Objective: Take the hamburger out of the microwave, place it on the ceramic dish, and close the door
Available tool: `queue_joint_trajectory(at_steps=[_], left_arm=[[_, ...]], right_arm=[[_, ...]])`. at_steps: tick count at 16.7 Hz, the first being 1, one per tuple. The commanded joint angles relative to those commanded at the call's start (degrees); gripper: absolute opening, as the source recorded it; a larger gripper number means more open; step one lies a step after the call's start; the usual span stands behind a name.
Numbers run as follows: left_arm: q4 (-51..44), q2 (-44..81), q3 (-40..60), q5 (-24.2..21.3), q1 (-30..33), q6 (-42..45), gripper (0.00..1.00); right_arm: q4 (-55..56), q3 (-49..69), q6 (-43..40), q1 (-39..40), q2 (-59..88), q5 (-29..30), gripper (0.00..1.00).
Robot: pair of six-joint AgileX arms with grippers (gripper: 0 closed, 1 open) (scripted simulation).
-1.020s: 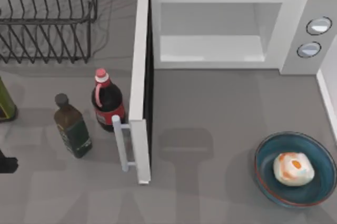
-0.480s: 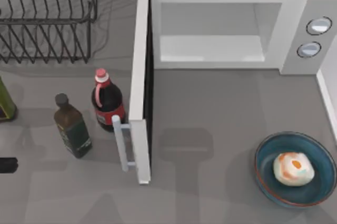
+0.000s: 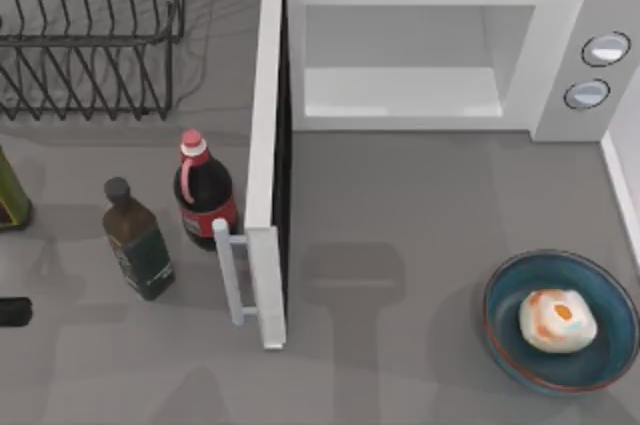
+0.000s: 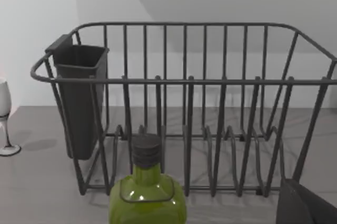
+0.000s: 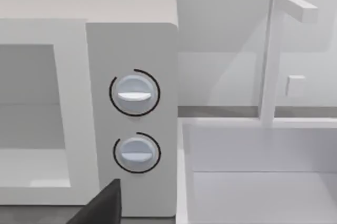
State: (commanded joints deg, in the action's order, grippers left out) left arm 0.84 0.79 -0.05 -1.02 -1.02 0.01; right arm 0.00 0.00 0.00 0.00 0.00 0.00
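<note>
Cream-white and patched with orange-red, the small roundish hamburger (image 3: 557, 321) sits inside the round teal-blue ceramic dish (image 3: 512, 340) at the grey bench's (image 3: 420, 205) right. What may be the left claw (image 3: 12, 312) is a dark shape at the far left edge, well apart; its finger state I cannot tell. The white microwave's (image 3: 560, 55) flat white door (image 3: 266, 175) stands open.

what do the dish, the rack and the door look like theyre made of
The ceramic dish looks like glazed ceramic: smooth teal surface, thin reddish-brown rim. The rack looks like dark coated metal wire, judging by its thin bent rods. The door seems white painted metal or plastic with a matte finish and a bar handle; the look leaves it open.
</note>
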Motion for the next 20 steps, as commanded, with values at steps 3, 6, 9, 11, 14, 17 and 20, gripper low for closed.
queue_joint_trajectory(at_steps=[3,6,9,11,14,17,20], left_arm=[[3.19,2.99,-0.21,-5.42,-5.42,0.05,0.0],[5.58,5.23,-0.36,-9.23,-9.23,0.08,0.0],[5.76,5.4,-0.38,-9.5,-9.49,0.09,0.0],[5.81,5.35,-0.35,-9.16,-9.16,0.13,0.0],[9.51,8.66,-0.71,-5.89,-5.88,0.19,0.0],[14.98,13.55,-1.27,-0.09,-0.06,0.29,0.0],[19.46,17.55,-1.74,5.94,5.99,0.36,0.0]], right_arm=[[0.0,0.0,0.0,0.0,0.0,0.0,1.0],[0.0,0.0,0.0,0.0,0.0,0.0,1.0],[0.0,0.0,0.0,0.0,0.0,0.0,1.0],[0.0,0.0,0.0,0.0,0.0,0.0,1.0],[0.0,0.0,0.0,0.0,0.0,0.0,1.0],[0.0,0.0,0.0,0.0,0.0,0.0,1.0],[0.0,0.0,0.0,0.0,0.0,0.0,1.0]])
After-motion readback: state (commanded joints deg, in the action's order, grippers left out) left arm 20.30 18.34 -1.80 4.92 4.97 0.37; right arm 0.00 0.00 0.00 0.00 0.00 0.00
